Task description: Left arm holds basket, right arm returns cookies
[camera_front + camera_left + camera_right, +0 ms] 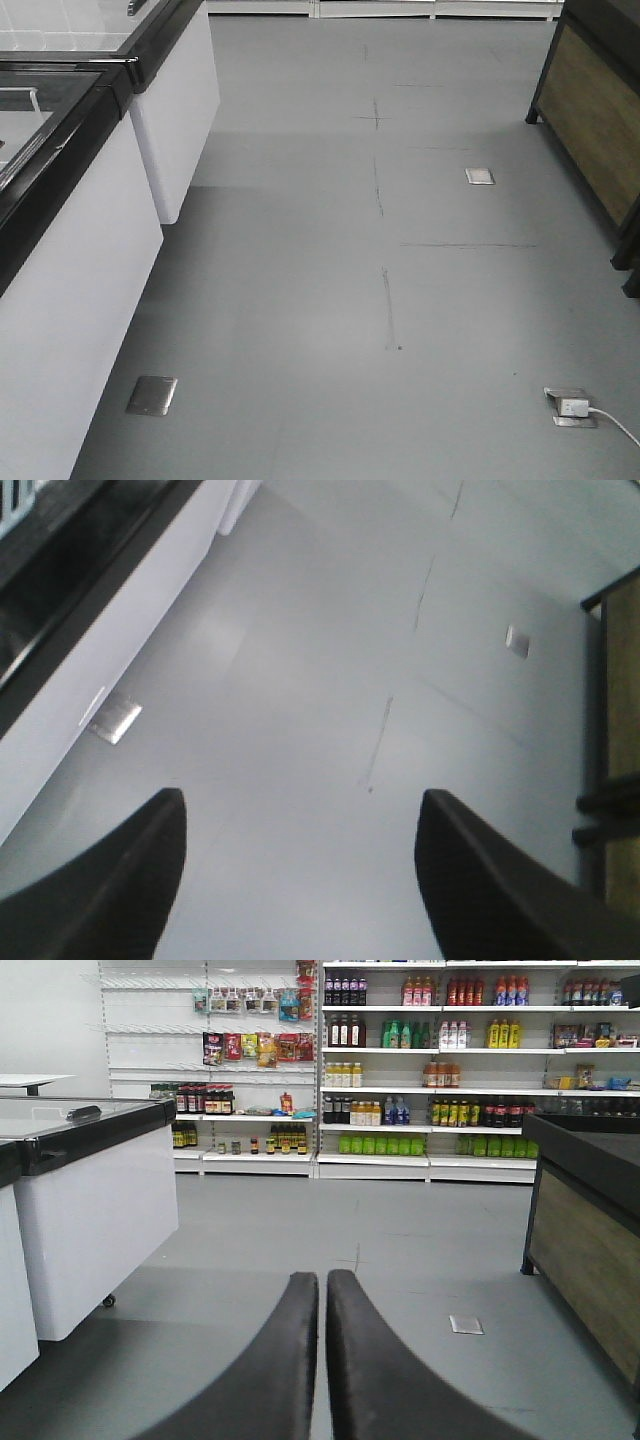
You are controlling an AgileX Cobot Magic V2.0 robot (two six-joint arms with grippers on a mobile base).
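Neither the basket nor the cookies show in any view. In the left wrist view my left gripper hangs open above bare grey floor, its two black fingers far apart with nothing between them. In the right wrist view my right gripper points level down the aisle, its black fingers pressed almost together on nothing. The front view shows no arm or gripper.
White chest freezers with black rims line the left. A wood-panelled counter stands at the right. Stocked shelves of bottles fill the far wall. Metal floor plates and a socket with a white cable lie on the grey floor.
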